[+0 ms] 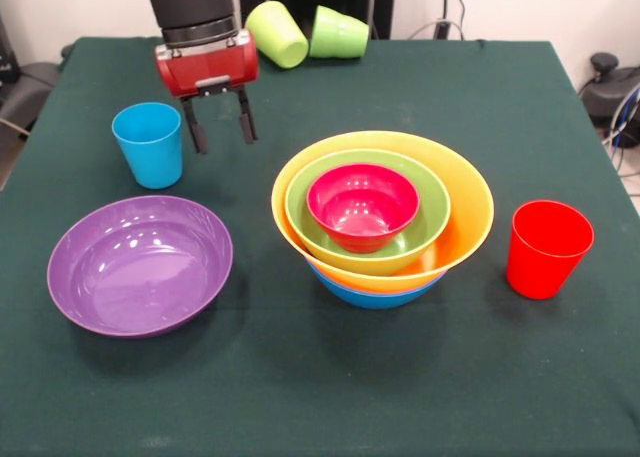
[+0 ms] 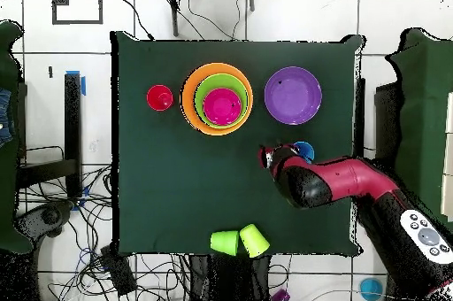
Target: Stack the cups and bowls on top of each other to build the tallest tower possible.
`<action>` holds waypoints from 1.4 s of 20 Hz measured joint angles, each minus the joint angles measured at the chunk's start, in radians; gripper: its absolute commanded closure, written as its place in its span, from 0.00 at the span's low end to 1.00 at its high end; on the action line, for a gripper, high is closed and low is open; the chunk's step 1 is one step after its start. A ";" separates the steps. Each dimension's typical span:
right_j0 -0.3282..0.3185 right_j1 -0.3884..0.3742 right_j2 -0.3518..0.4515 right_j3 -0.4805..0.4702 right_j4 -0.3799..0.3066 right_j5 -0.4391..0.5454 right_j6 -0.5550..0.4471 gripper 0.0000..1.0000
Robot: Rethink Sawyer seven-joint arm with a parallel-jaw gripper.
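The tower (image 1: 383, 227) (image 2: 217, 98) is a nest of bowls: a small red bowl (image 1: 362, 205) inside a green one (image 1: 425, 227), inside a large orange one (image 1: 470, 212), on a blue bowl (image 1: 372, 295). A wide purple bowl (image 1: 140, 264) (image 2: 293, 96) sits alone at the front left. Upright stand a sky blue cup (image 1: 149, 144) (image 2: 303, 150) and a red cup (image 1: 547, 248) (image 2: 159, 97). The yellow-green cup (image 1: 277, 34) (image 2: 254, 240) and green cup (image 1: 339, 33) (image 2: 225, 242) lie on their sides at the far edge. My gripper (image 1: 220, 129) (image 2: 267, 156) hangs open and empty just right of the blue cup.
The dark green table (image 1: 320, 397) has bare cloth at the front and between the tower and the red cup. In the overhead view, cables and chairs surround the table on the floor.
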 measured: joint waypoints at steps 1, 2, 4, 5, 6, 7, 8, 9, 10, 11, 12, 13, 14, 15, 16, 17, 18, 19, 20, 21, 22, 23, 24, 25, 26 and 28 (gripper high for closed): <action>0.006 -0.006 -0.002 0.000 0.000 0.000 0.000 0.00; 0.012 -0.012 -0.004 0.001 0.000 0.000 0.000 0.00; 0.039 -0.039 -0.012 0.004 0.000 0.000 0.000 0.00; 0.043 -0.043 -0.013 0.005 0.000 0.000 0.000 0.00; 0.051 -0.051 -0.014 0.007 0.000 0.000 0.000 0.00; 0.064 -0.066 -0.017 0.012 0.000 0.000 0.000 0.00; 0.078 -0.083 -0.021 0.019 0.000 0.000 0.000 0.00; 0.087 -0.097 -0.023 0.027 0.000 0.000 0.000 0.00; 0.093 -0.108 -0.024 0.034 0.002 0.000 0.000 0.00; 0.099 -0.119 -0.024 0.040 0.003 0.000 0.000 0.00; 0.103 -0.131 -0.025 0.049 0.005 0.000 0.000 0.00; 0.105 -0.138 -0.025 0.054 0.008 0.000 0.000 0.00; 0.108 -0.152 -0.027 0.065 0.014 0.000 0.000 0.00; 0.109 -0.162 -0.028 0.072 0.019 0.000 0.000 0.00; 0.109 -0.173 -0.031 0.081 0.025 0.000 0.000 0.00; 0.109 -0.181 -0.033 0.088 0.029 0.000 0.000 0.00; 0.108 -0.191 -0.036 0.096 0.034 0.000 0.000 0.00; 0.108 -0.202 -0.039 0.104 0.037 0.000 0.000 0.00; 0.108 -0.212 -0.042 0.111 0.039 0.000 0.000 0.00; 0.108 -0.221 -0.044 0.118 0.040 0.000 0.000 0.00; 0.108 -0.227 -0.047 0.122 0.040 0.000 0.000 0.00; 0.108 -0.234 -0.049 0.127 0.040 0.000 0.000 0.00; 0.108 -0.238 -0.052 0.131 0.040 0.000 0.000 0.00; 0.108 -0.239 -0.053 0.132 0.040 0.000 0.000 0.00; 0.109 -0.245 -0.059 0.137 0.040 0.000 0.000 0.00; 0.108 -0.252 -0.071 0.144 0.040 0.000 0.000 0.00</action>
